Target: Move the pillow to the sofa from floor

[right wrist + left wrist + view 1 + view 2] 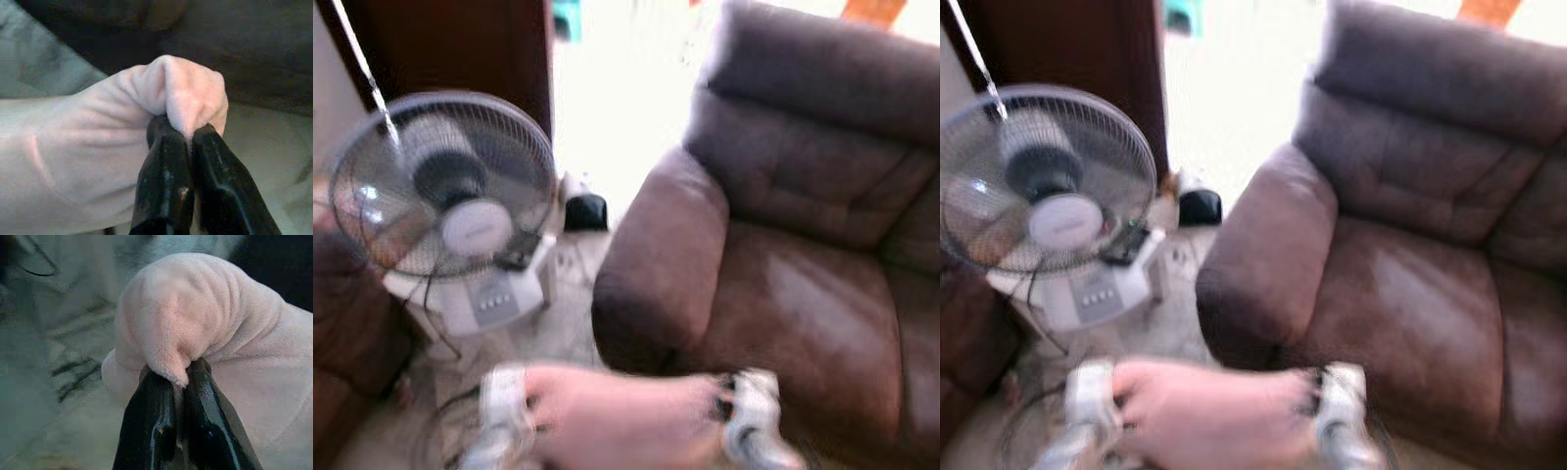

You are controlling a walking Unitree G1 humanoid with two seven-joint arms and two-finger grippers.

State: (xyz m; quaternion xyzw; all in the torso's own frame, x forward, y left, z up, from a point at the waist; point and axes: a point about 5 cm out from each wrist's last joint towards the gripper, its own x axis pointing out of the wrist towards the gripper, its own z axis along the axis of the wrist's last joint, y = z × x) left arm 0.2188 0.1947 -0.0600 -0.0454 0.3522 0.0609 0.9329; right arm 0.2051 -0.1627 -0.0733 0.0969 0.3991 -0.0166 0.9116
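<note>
Our left fingers point(146, 431) are clamped together on a bunched fold at one end of the pillow point(622, 416), and our right fingers point(166, 186) are clamped on a matching fold at the other end. In both wrist views the pale pink cloth puckers into a tight nub just above the black tips, with wrinkles running back from the pinch.

Moving outward, the left gripper point(514, 411) and the right gripper point(729, 406) sit at the two short ends of the pillow, which hangs between them at the bottom of the head view, off the floor point(563, 328) and just in front of the near arm of the sofa point(803, 255). It is not yet over the seat.

We judge the pillow to be light and very soft: the cover gives easily and gathers wherever we squeeze it, so it will sag in the middle and offers no stiff edge. The fleecy fabric looks grippy rather than slick, but we hold only cloth, not filling, so a thin fold could creep out if we pull the ends apart hard. The corners we have taken seem the right places.

To the left stands a fan point(445, 191) on a white base, with a cord on the floor beneath, worth keeping the pillow away from as we carry it across.
</note>
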